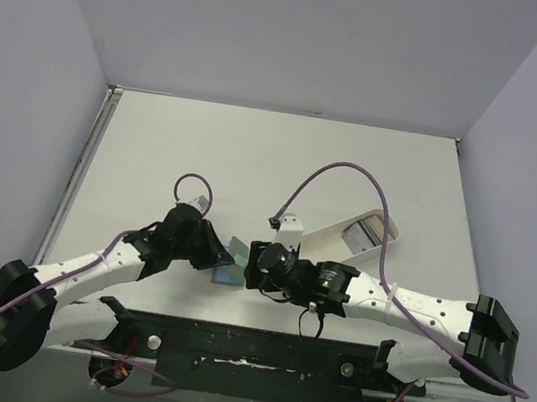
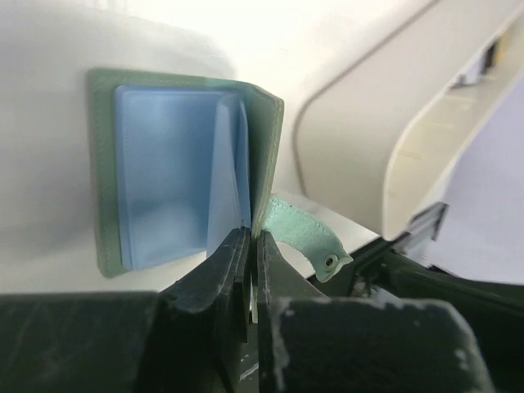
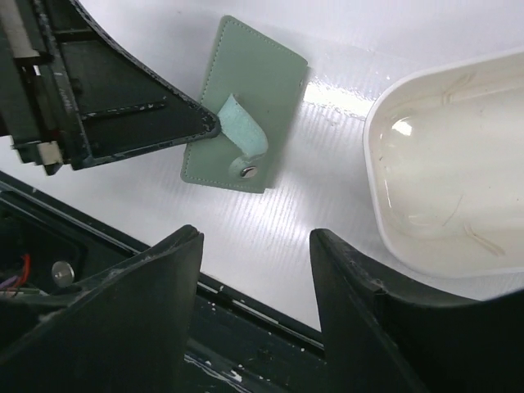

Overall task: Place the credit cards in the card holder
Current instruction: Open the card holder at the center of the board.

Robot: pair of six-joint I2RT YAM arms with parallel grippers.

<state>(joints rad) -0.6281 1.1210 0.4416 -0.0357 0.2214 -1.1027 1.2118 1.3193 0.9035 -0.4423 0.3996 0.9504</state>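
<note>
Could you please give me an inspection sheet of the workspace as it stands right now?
Surface: white table, no spills or marks seen.
Job's things: card holder held open, pale blue inside showing; credit cards lying in the white tray, none in the holder yet.
Clutter: nothing seen.
Grippers: left gripper shut on the card holder's edge; right gripper open and empty, close beside the holder.
Cables: purple cables looping off both arms, above the table.
Surroundings: plain pale walls on three sides.

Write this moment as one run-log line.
left gripper: shut on card holder | right gripper: open, empty | credit cards: in tray
</note>
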